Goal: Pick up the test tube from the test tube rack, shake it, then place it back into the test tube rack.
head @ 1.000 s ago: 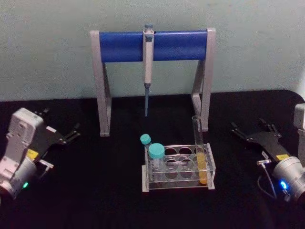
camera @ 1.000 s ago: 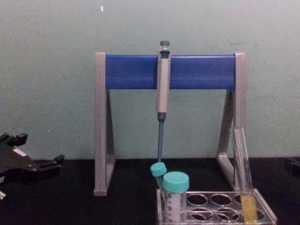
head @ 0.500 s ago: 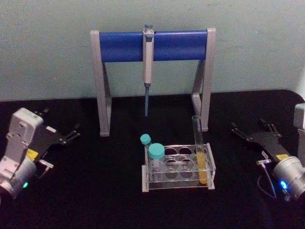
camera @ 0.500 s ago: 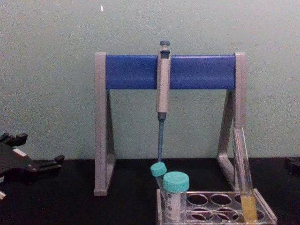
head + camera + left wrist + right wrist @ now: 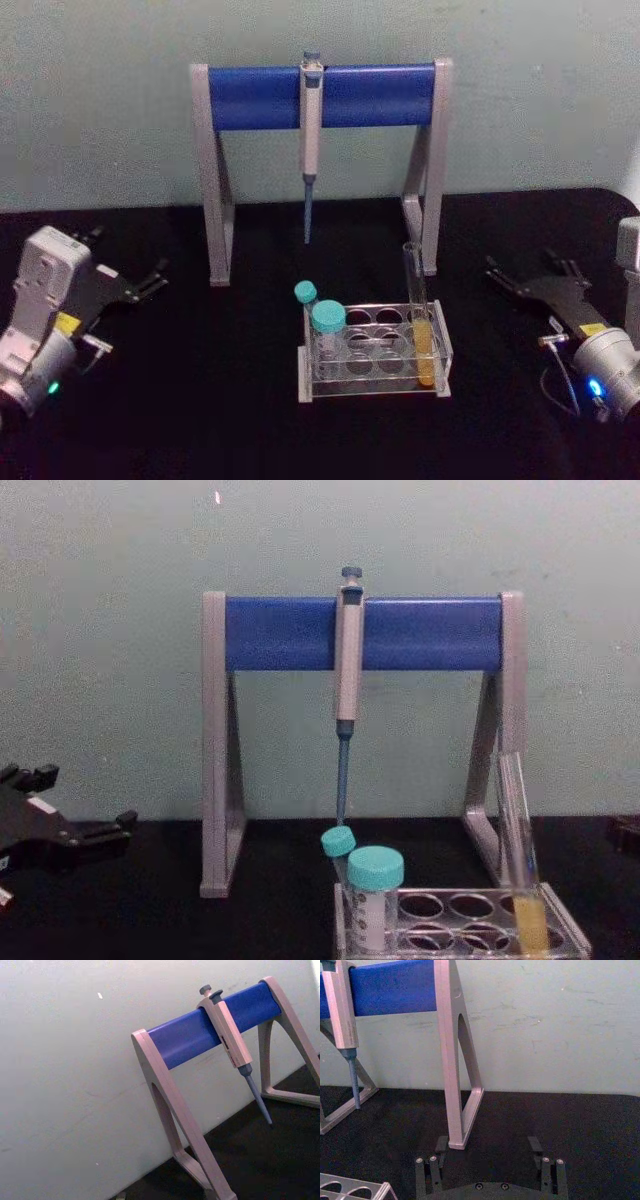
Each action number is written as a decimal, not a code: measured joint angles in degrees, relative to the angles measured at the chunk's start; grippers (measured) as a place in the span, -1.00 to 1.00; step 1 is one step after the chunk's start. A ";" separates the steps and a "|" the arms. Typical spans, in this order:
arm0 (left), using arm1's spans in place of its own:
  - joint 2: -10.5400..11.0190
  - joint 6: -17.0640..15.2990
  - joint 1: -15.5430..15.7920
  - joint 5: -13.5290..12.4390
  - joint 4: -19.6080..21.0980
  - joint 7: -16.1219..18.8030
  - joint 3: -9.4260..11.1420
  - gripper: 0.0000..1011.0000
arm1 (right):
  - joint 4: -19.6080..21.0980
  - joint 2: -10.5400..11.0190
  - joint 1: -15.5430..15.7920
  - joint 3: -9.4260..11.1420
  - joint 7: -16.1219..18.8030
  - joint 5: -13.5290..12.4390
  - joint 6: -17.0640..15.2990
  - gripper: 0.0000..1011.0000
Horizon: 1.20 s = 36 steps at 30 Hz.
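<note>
The test tube (image 5: pixel 416 292) stands upright in the right end of the clear test tube rack (image 5: pixel 372 378), yellow liquid in its lower part; the chest view shows the test tube (image 5: pixel 517 825) leaning slightly in the rack (image 5: pixel 455 927). My left gripper (image 5: pixel 125 260) is held open a little above the black table far to the left of the rack, and the chest view has the left gripper (image 5: pixel 75 805) at its left edge. My right gripper (image 5: pixel 526 270) lies open on the table to the right of the rack. In the right wrist view the right gripper (image 5: pixel 488 1145) holds nothing between its spread fingers.
Two teal-capped tubes (image 5: pixel 327 320) stand in the rack's left end. Behind the rack rises a grey-and-blue pipette stand (image 5: pixel 255 97) with a pipette (image 5: pixel 310 150) hanging from its bar. A pale green wall closes off the back of the black table.
</note>
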<state>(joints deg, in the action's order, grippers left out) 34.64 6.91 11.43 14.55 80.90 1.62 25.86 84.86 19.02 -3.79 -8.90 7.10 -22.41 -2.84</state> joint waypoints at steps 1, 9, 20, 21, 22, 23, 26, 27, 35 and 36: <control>0.00 0.00 0.00 0.00 0.00 0.00 0.00 0.98 | 0.00 0.00 0.00 0.00 0.00 0.00 0.00 0.98; 0.00 0.00 0.00 0.00 0.00 0.00 0.00 0.98 | 0.00 0.00 0.00 0.00 0.00 0.00 0.00 0.98; 0.00 0.00 0.00 0.00 0.00 0.00 0.00 0.98 | 0.00 0.00 0.00 0.00 0.00 0.00 -0.01 0.98; 0.00 0.00 0.00 0.00 0.00 0.00 0.00 0.98 | 0.00 0.00 0.00 0.00 0.00 0.00 -0.01 0.98; 0.00 0.00 0.00 0.00 0.00 0.00 0.00 0.98 | 0.00 0.00 0.00 0.00 0.00 0.00 -0.01 0.98; 0.00 0.00 0.00 0.00 0.00 0.00 0.00 0.98 | 0.00 0.00 0.00 0.00 0.00 0.00 0.00 0.98; 0.00 0.00 0.00 0.00 0.00 0.00 0.00 0.98 | 0.00 0.00 0.00 0.00 0.00 0.00 0.00 0.98; 0.00 0.00 0.00 0.00 0.00 0.00 0.00 0.98 | 0.00 0.00 0.00 0.00 0.00 0.00 -0.01 0.98; 0.00 0.00 0.00 0.00 0.00 0.00 0.00 0.98 | 0.00 0.00 -0.01 0.00 0.00 0.00 -0.01 0.98; 0.00 0.00 0.00 0.00 0.00 0.00 0.00 0.98 | 0.00 0.00 0.00 0.00 0.00 0.00 -0.01 0.98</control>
<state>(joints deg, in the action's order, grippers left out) 34.65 6.91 11.44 14.55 80.90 1.62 25.86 84.86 19.02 -3.80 -8.90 7.10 -22.41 -2.85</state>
